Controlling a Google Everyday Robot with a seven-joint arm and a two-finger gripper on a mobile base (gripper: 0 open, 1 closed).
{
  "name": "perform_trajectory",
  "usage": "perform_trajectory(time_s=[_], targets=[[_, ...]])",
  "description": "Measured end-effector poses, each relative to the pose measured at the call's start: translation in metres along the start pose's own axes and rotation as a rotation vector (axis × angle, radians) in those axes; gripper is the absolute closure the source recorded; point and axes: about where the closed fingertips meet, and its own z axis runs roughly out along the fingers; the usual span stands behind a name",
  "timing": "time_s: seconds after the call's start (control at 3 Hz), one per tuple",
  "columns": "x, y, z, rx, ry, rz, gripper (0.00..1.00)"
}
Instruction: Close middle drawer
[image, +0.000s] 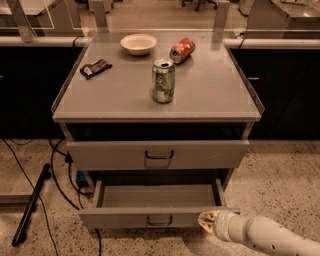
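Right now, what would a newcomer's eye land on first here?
The middle drawer stands pulled far out, with the tool at its front right corner. On the cabinet top, an upright green can stands near the middle, with a red can lying on its side behind it.
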Motion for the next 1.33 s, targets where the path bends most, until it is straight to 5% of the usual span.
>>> perform_trajectory(time_s=[0.33, 1.33], targets=[[-0.008, -0.035, 0.029, 0.068, -0.031, 0.006, 1.00], [0.002, -0.042, 0.055, 0.127, -0.025, -0.021, 1.00]])
